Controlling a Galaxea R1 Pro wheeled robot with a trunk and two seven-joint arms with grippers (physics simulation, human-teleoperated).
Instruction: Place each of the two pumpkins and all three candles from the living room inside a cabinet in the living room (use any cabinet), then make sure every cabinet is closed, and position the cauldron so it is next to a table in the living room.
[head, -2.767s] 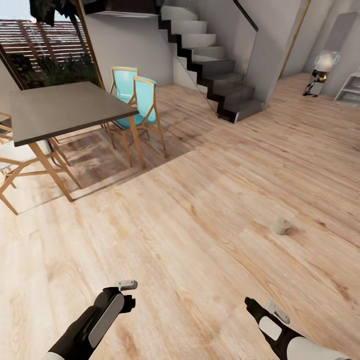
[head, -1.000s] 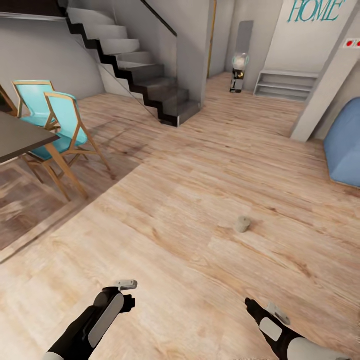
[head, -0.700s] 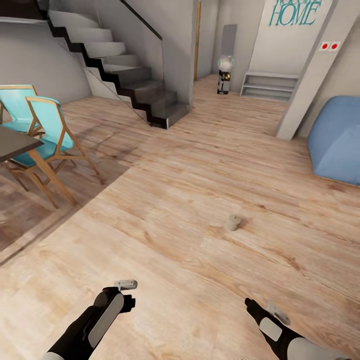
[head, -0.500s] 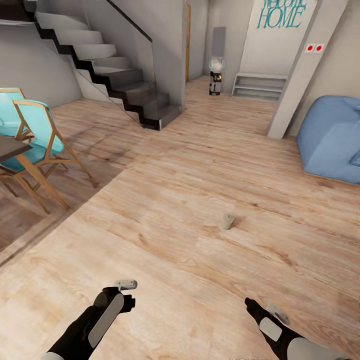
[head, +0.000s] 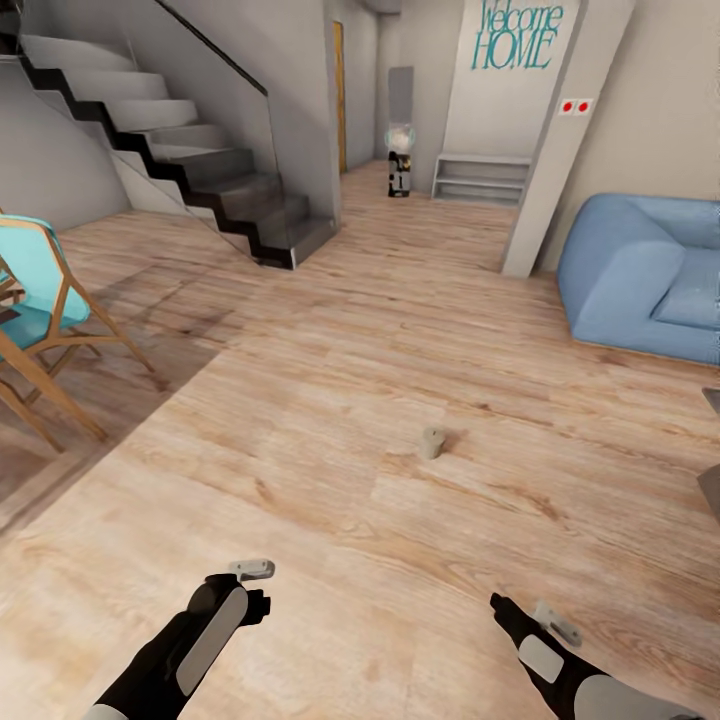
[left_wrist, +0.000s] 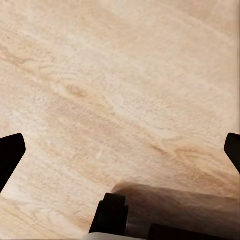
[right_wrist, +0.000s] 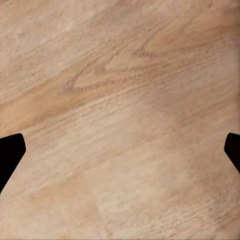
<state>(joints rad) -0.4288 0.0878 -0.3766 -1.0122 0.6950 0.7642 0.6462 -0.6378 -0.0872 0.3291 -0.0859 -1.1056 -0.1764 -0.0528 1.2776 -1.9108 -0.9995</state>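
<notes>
View swung right, candle (head: 432, 442) nearer centre; arms low

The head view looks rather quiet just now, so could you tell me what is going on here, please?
The robot is out on the light wood floor with nothing in either pincer. The left pincer and the right pincer are held low over bare planks, and both wrist views show the fingers spread wide apart. A small cream candle sits on the floor ahead, slightly to the right, untouched. A blue sofa stands to the right, a staircase to the left.
</notes>
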